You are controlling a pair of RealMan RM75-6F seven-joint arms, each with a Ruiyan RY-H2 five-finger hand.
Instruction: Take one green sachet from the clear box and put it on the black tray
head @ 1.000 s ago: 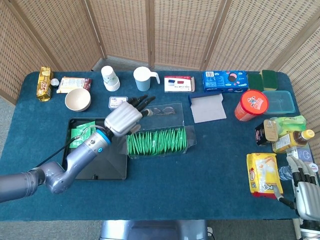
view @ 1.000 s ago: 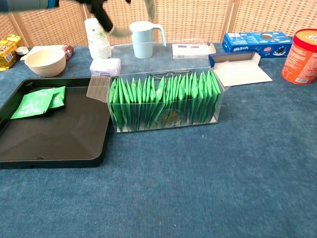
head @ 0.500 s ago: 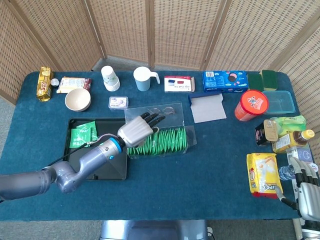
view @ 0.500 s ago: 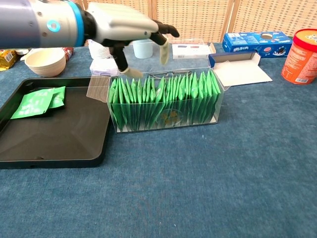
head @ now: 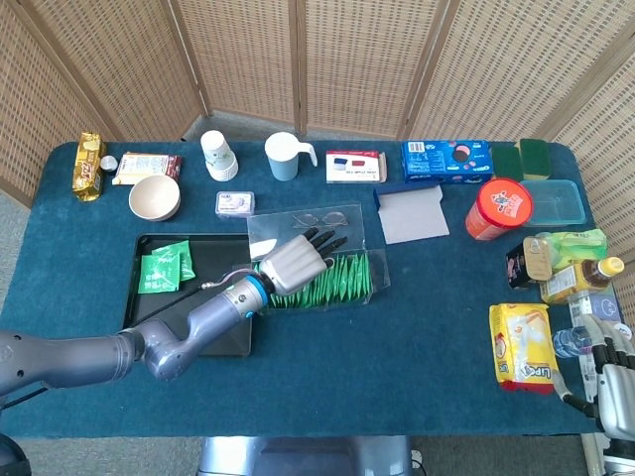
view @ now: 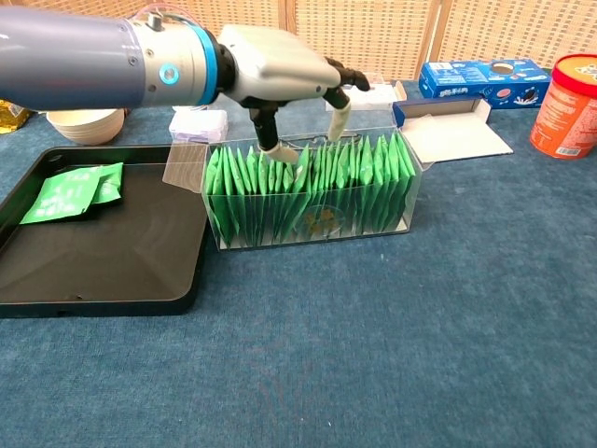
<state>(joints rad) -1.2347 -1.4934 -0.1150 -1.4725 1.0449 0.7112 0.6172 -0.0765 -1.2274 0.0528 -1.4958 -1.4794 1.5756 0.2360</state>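
Left hand point(view: 280, 79) over clear box point(view: 312, 191), fingers spread, grasp unclear, right hand point(head: 617, 382) cropped.

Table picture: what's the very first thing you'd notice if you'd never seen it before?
Probably the big grey left hand, reaching over the clear box in the middle of the table, fingers spread above the row of bright green sachets standing inside. Next, the black tray to the left of the box, with a couple of green sachets lying in its far corner.
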